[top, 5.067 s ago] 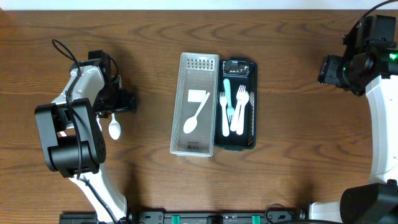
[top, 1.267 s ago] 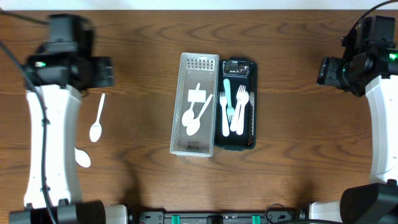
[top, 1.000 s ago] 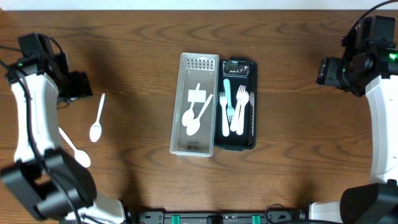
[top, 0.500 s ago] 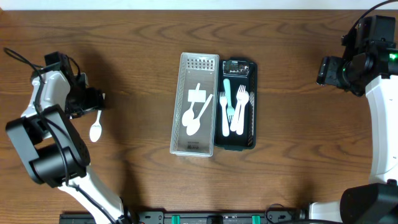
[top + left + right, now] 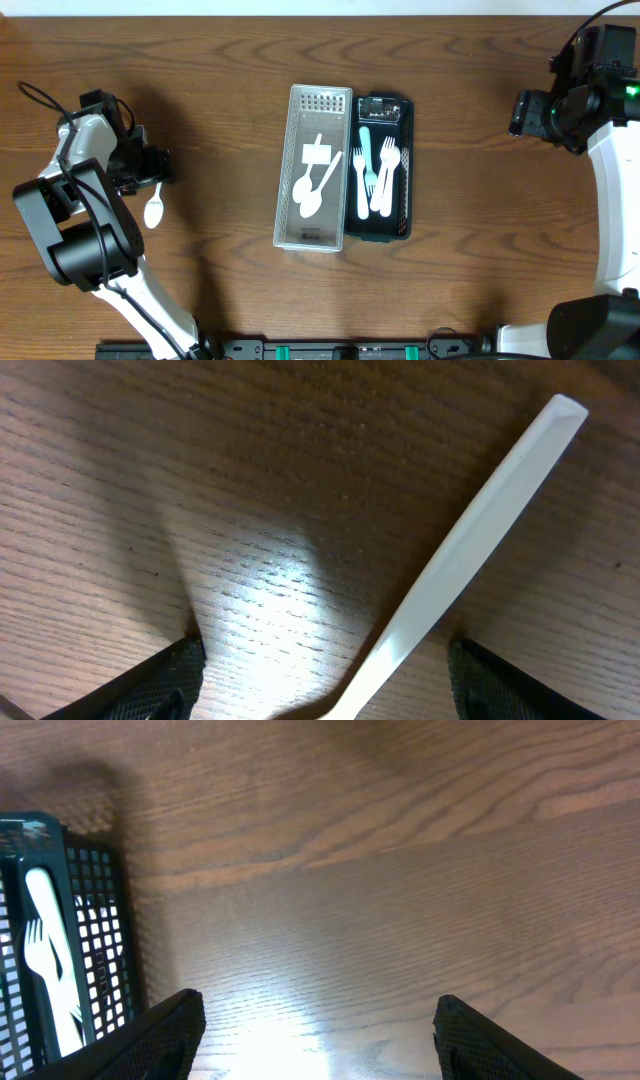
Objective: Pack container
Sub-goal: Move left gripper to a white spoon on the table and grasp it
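Note:
A clear tray (image 5: 283, 165) with two white spoons (image 5: 315, 185) stands mid-table beside a black tray (image 5: 405, 170) with white and teal forks (image 5: 378, 175). A white spoon (image 5: 155, 205) lies on the table at the left. My left gripper (image 5: 152, 165) is low over its handle (image 5: 470, 530), jaws open, one on each side of the handle, not closed on it. My right gripper (image 5: 320, 1050) is open and empty above bare wood right of the black tray (image 5: 70, 930).
The black tray's corner with a white fork (image 5: 55, 960) shows at the left of the right wrist view. The right arm (image 5: 570, 100) hangs at the table's far right. The table's far edge runs along the top of the overhead view.
The left arm dropped a second spoon into the clear tray, swung back to the far left, and came down over the loose spoon's handle. The right arm has not moved.

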Controlling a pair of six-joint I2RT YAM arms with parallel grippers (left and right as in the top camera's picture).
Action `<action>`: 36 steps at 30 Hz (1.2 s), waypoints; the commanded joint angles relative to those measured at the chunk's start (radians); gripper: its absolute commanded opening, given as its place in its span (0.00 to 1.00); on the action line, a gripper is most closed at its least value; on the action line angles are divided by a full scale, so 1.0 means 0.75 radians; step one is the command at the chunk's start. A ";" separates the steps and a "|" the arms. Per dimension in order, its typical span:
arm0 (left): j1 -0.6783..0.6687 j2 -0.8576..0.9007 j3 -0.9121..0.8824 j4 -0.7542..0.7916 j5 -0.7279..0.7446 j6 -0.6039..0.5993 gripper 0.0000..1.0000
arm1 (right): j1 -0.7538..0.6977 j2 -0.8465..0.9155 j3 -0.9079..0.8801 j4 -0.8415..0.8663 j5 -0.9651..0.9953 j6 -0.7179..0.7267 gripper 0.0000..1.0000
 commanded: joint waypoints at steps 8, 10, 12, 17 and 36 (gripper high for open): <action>0.001 0.035 -0.107 -0.005 0.010 0.018 0.73 | 0.004 0.006 -0.009 -0.010 0.009 -0.018 0.78; 0.001 0.035 -0.111 -0.014 0.010 0.017 0.64 | 0.004 0.007 -0.009 -0.010 0.010 -0.019 0.77; 0.001 0.035 -0.111 -0.018 0.010 0.018 0.52 | 0.004 0.006 -0.009 -0.011 0.010 -0.019 0.78; 0.001 0.035 -0.111 -0.020 0.010 0.018 0.29 | 0.005 0.006 -0.009 -0.012 0.009 -0.019 0.78; -0.030 -0.027 -0.080 -0.060 0.011 -0.008 0.06 | 0.005 0.007 -0.009 -0.012 0.010 -0.044 0.79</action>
